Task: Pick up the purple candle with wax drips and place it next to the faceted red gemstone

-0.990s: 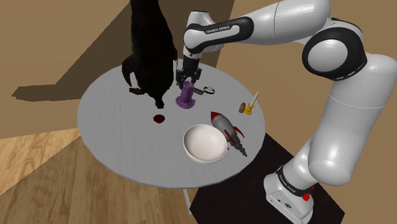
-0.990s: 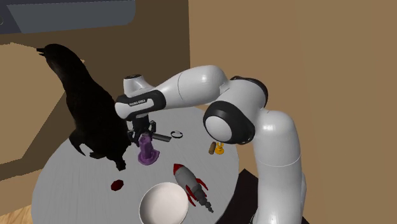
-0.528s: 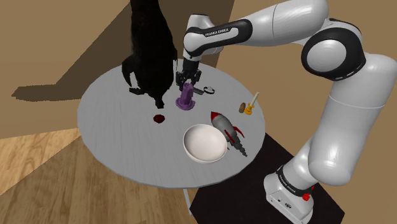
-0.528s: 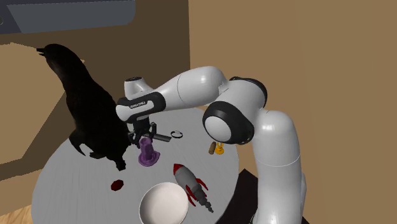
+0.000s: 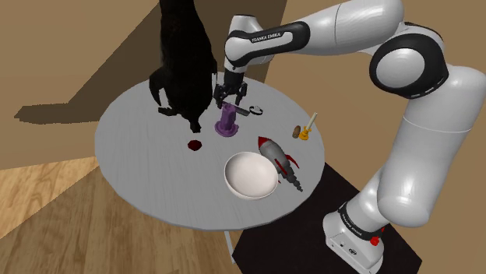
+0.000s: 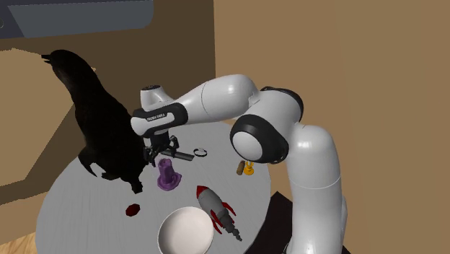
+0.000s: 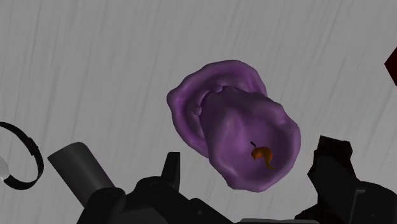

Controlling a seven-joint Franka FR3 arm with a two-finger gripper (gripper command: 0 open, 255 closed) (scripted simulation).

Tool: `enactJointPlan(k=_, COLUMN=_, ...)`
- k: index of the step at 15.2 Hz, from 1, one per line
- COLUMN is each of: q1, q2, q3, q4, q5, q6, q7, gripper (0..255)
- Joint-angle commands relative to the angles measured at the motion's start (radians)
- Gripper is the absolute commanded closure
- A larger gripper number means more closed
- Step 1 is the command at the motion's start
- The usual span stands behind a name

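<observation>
The purple candle [image 5: 227,123] [image 6: 169,176] stands upright on the round grey table [image 5: 132,148], its drips pooled into a wider base. My gripper [image 5: 227,102] [image 6: 162,154] hangs just above its top and is open. In the wrist view the candle [image 7: 235,133] with its small orange wick sits between the two black fingers [image 7: 172,167], and neither touches it. The dark red gemstone [image 5: 194,145] [image 6: 133,210] lies on the table a short way from the candle, toward the shoulder view's lower left; a corner of the gemstone [image 7: 391,63] shows in the wrist view.
A tall black animal figure [image 5: 183,54] [image 6: 101,123] stands close beside the candle. A white bowl [image 5: 251,175], a grey and red rocket [image 5: 276,156], a small orange item [image 5: 304,131] and a dark ringed tool [image 5: 253,109] share the table.
The gripper was shut on the candle; it has opened, let go and risen slightly. The candle stays upright on the table in the same spot.
</observation>
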Motion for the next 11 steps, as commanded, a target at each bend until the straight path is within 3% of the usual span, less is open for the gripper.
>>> enactJointPlan(k=1, q1=-0.002, q2=-0.017, q3=-0.002, q4=0.027, q5=-0.003, q6=-0.044, q7=0.002, gripper=0)
enactJointPlan(k=3, q1=-0.005, q2=-0.031, q3=-0.004, q4=0.068, q5=-0.006, q6=-0.099, q7=0.005, gripper=0)
enactJointPlan(k=11, q1=-0.005, q2=-0.031, q3=-0.004, q4=0.068, q5=-0.006, q6=-0.099, q7=0.005, gripper=0)
